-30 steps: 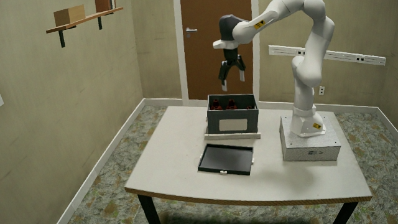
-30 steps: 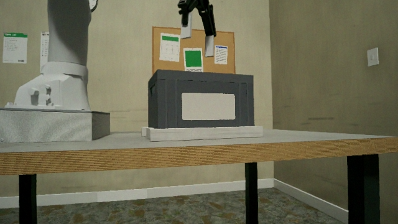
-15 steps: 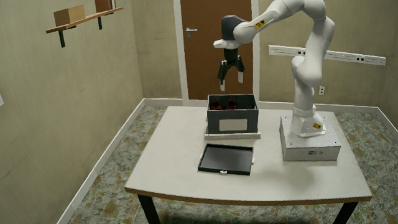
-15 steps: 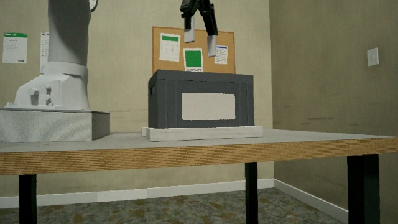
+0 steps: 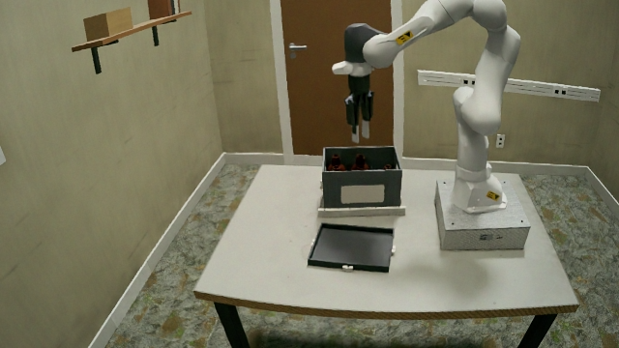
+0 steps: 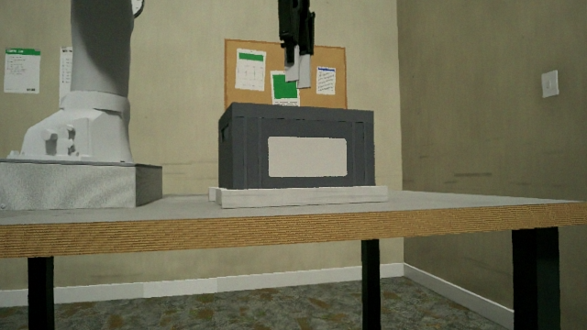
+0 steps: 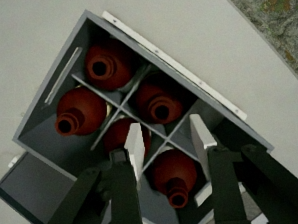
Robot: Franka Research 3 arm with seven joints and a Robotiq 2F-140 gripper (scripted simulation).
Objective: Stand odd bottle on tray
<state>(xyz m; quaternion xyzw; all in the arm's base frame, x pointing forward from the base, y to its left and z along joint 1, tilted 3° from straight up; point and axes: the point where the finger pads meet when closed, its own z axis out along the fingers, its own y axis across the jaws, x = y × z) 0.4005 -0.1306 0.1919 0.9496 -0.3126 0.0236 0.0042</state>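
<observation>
Top view: above the crate (image 5: 329, 188) (image 6: 242, 156) (image 7: 52, 72), fingers (image 5: 361, 132) (image 6: 298, 78) pointing down, partly closed with a narrow gap, holding nothing. Bottles (image 5: 360, 161) (image 7: 102, 65) just showing inside the crate; tray (image 5: 353, 244) (image 7: 37, 185) on the near side of it, nothing standing on it, both on the pale surface (image 5: 271, 193) (image 6: 436, 197) (image 7: 40, 45). Probably an early stage: choosing and approaching a neck

Exterior view: fingertips well above the rim, clear of everything. Crate level; bottles hidden behind its wall. Best to come straight down, slowly, without brushing the rim or dividers

Wrist view: all five bottles in their compartments, none on the tray yet. Necks leaning outward to the eye, likely from perspective alone. One neck hidden behind a finger; odd one impossible to tell from here. If gauging by touch, centre over each neck, close gently at the same height just below the opening, and compare widths. Open enough before descending, to avoid landing a fingertip on a mouth. Once sure, grip squarely, lift vertically past the dividers, carry upright and lower until the base rests fully on the tray before letting go
</observation>
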